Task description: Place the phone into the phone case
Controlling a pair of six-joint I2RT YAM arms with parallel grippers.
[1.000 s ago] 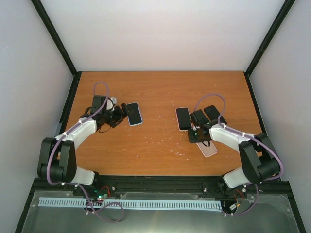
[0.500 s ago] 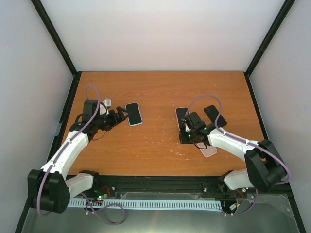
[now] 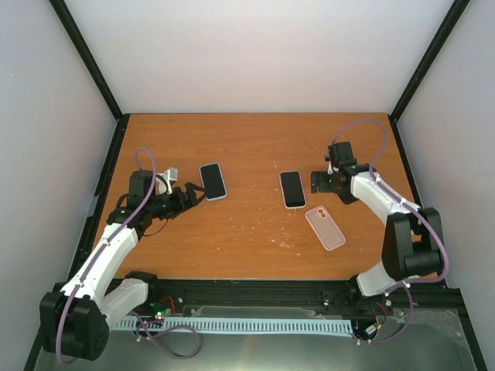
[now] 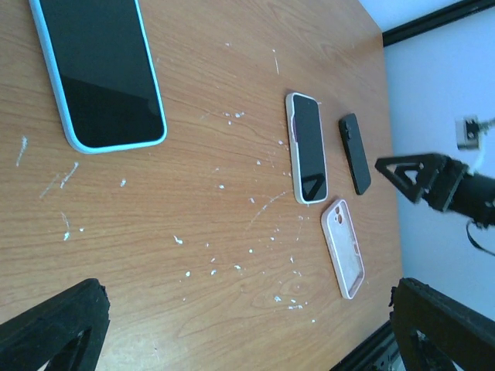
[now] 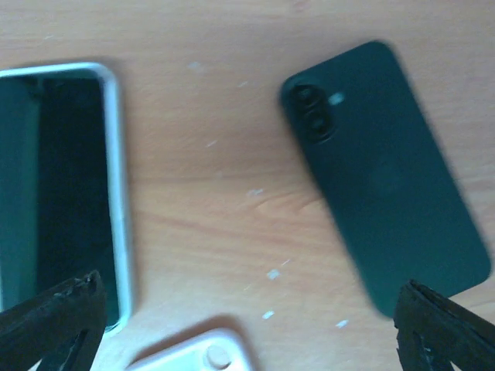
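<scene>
The phone (image 5: 387, 178) is black, uncased, and lies face down with its camera lenses up; the left wrist view shows the phone (image 4: 355, 153) as a dark bar. The empty pink phone case (image 3: 325, 227) lies open side up nearer the front, also seen as the case (image 4: 343, 247) and its corner (image 5: 193, 357). My right gripper (image 3: 323, 182) hovers open just above the phone, largely covering it from above; nothing sits between the jaws of the right gripper (image 5: 247, 332). My left gripper (image 3: 186, 197) stands open and empty on the left side, well apart from both; its jaws frame bare wood around (image 4: 247, 332).
A phone in a white case (image 3: 291, 188) lies screen up between the arms, just left of the black phone (image 5: 54, 193). A phone in a light-blue case (image 3: 213, 181) lies beside the left gripper (image 4: 104, 69). White flecks dot the wooden table (image 3: 255, 147).
My right gripper has opened and swung from over the pink case back and to the right, above the black phone. The left arm has drawn slightly back toward the front left.
</scene>
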